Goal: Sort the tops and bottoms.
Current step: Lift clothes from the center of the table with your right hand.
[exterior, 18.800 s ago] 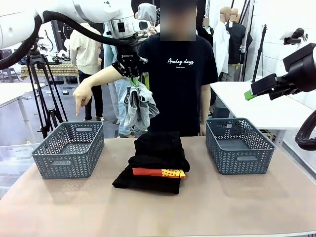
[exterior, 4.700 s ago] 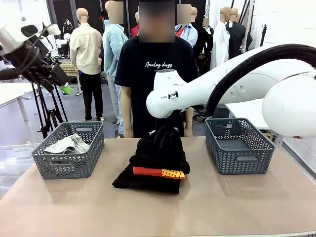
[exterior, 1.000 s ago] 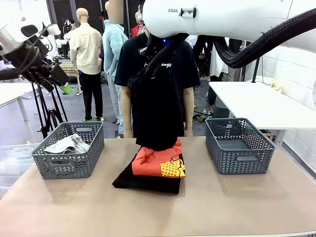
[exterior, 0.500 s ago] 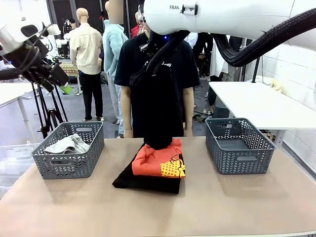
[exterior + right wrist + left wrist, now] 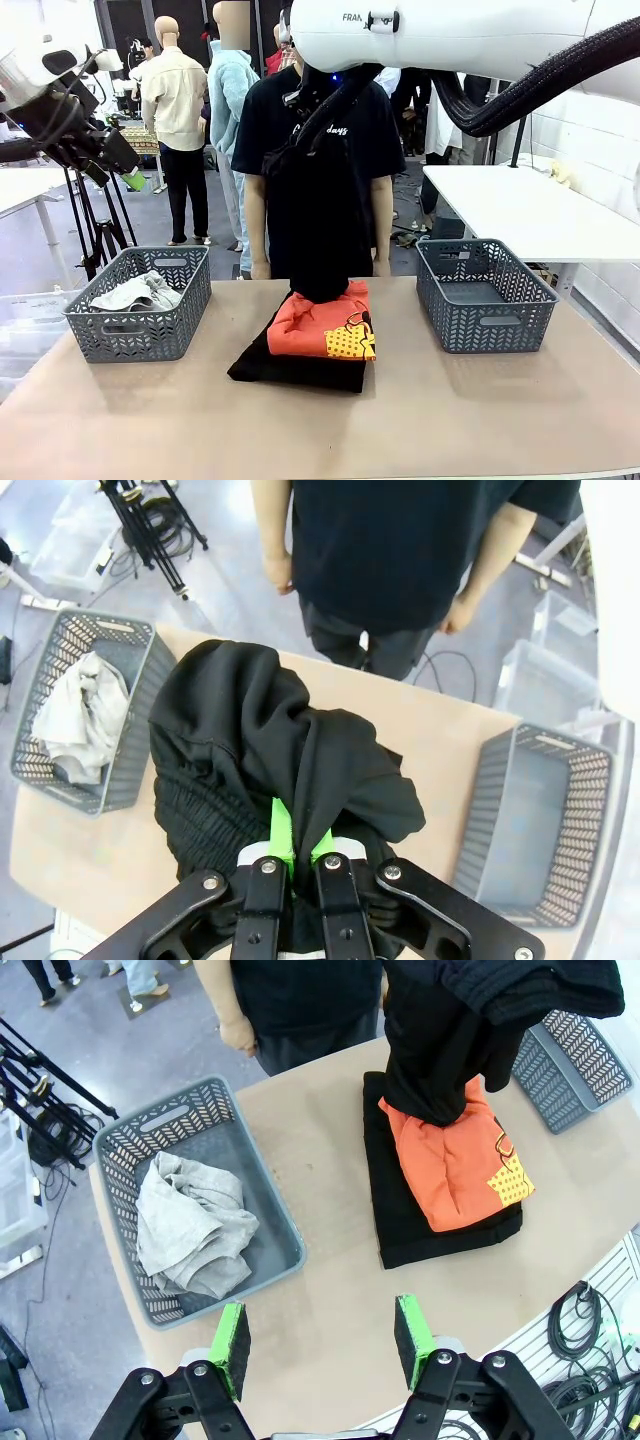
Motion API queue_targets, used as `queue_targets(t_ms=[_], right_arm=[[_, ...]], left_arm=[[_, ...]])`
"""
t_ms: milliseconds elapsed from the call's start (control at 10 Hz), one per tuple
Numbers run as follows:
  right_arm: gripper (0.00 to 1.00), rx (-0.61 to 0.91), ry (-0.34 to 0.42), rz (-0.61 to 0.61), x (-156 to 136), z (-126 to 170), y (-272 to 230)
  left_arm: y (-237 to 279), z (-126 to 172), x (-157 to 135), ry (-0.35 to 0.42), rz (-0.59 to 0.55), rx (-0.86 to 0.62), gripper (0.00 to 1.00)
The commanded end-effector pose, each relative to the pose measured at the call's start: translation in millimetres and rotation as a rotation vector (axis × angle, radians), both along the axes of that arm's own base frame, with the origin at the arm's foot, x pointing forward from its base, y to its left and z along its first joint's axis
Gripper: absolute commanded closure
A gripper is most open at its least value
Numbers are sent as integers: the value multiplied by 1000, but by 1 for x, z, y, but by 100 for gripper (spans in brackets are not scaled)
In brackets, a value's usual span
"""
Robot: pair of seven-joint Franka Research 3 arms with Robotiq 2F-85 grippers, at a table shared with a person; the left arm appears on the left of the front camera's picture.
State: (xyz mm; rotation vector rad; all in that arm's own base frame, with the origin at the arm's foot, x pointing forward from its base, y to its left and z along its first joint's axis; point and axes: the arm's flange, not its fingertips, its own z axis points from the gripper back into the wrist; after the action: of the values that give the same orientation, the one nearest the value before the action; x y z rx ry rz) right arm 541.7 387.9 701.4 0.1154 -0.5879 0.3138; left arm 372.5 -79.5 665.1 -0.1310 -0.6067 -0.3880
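Now the right claw [image 5: 297, 855] pinches 1 black bottom [image 5: 320, 220], hanging long and vertical above the orange top [image 5: 320, 325] on the bench [image 5: 430, 420]. The empty right basket [image 5: 487, 322] lies off to that arm's own side. The spread left claw [image 5: 320, 1342] hangs high near the left basket [image 5: 135, 338], which holds the grey top [image 5: 135, 292]. Readable: "FRAN" on the arm, "days" on the person's shirt.

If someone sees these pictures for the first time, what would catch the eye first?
First, the black garment that hangs from the shut jaws of the right gripper over the middle of the table, in front of the person. Next, the bright orange top on the folded black garment below it, and the light grey top crumpled in the left basket.
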Motion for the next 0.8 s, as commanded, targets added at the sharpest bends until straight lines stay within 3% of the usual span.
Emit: queue_targets(t_ms=[0, 700], right_arm=[[100, 6, -2, 1, -1, 3, 0], [100, 6, -2, 1, -1, 3, 0]], left_arm=[[0, 0, -1, -3, 9, -3, 24], [0, 0, -1, -3, 9, -3, 24]])
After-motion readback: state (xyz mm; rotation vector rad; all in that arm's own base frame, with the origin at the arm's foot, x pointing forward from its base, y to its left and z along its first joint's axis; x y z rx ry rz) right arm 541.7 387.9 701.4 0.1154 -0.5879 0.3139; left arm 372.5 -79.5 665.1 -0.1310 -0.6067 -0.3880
